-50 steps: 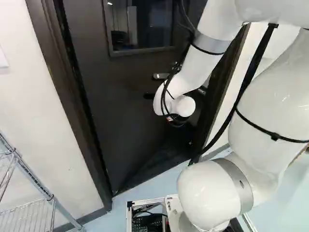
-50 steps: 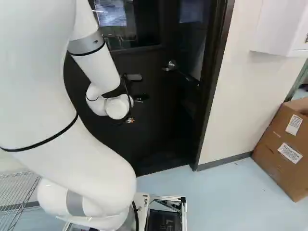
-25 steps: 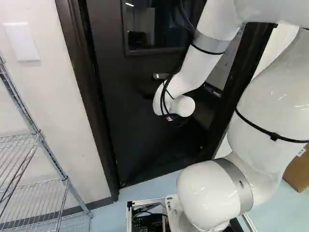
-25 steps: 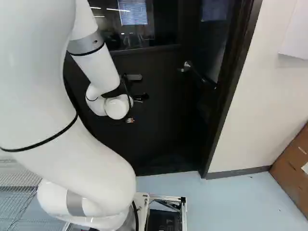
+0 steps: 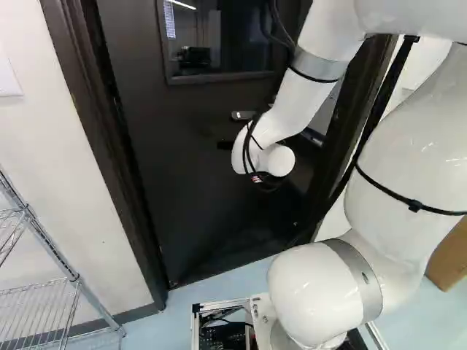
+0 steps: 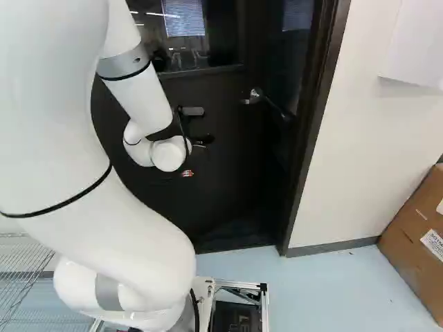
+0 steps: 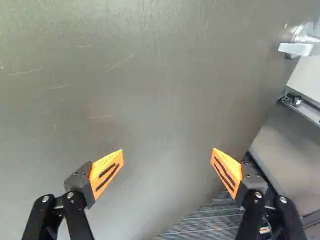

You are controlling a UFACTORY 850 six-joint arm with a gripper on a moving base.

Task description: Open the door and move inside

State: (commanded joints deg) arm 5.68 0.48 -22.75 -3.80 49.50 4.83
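Note:
The dark door (image 6: pixel 228 166) with a window stands ajar; through the gap at its handle side, a lighter space shows in the left base view. Its silver handle (image 6: pixel 255 96) is right of my gripper (image 6: pixel 203 140), which is mostly hidden behind the wrist. The wrist view has the door's face (image 7: pixel 150 90) filling most of the area ahead of my gripper (image 7: pixel 167 172). The orange-padded fingers are spread wide with nothing between them. Off to one side, near the door's edge, is the handle (image 7: pixel 300 47). Whether the fingertips touch the door, I cannot tell.
The dark door frame (image 6: pixel 315 131) borders the opening on the handle side; its hinge-side post (image 5: pixel 109 153) is near a wire shelf (image 5: pixel 44 292). A cardboard box (image 6: pixel 415 242) stands by the right wall, below a white cabinet (image 6: pixel 415 48). Beyond the door's edge lies a ribbed dark surface (image 7: pixel 210 220).
The base has moved: the scene swung rightward in both base views, then partly back leftward. My arm holds its pose. Whether the door swung within its frame is unclear.

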